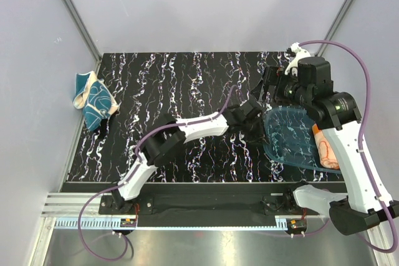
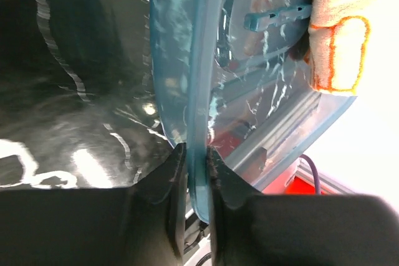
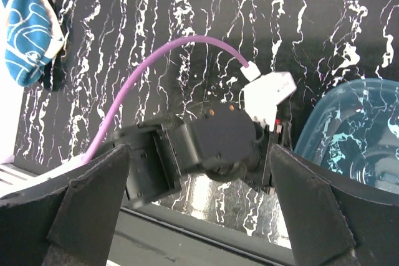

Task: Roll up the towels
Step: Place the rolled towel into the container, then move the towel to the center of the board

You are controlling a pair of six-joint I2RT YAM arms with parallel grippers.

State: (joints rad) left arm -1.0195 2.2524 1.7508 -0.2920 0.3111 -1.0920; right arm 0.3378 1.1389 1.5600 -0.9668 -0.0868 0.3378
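The teal towel [image 1: 93,101] with white swirls lies bunched at the table's far left edge, also in the right wrist view's top left corner [image 3: 28,35]. The orange and peach towel [image 1: 326,147] lies at the right, on the right side of the translucent blue tray [image 1: 290,135] and behind my right arm; the left wrist view shows this towel [image 2: 340,35] on the tray. My left gripper [image 2: 196,151] is shut on the tray's rim [image 2: 190,66], one finger on each side, and reaches in from the tray's left [image 1: 262,130]. My right gripper [image 1: 273,86] hangs open above the left wrist [image 3: 201,149], holding nothing.
The black marbled tabletop [image 1: 187,85] is bounded by pale walls on three sides. The left arm's purple cable [image 3: 156,66] arcs over the table. A metal rail [image 1: 187,207] runs along the near edge by the arm bases.
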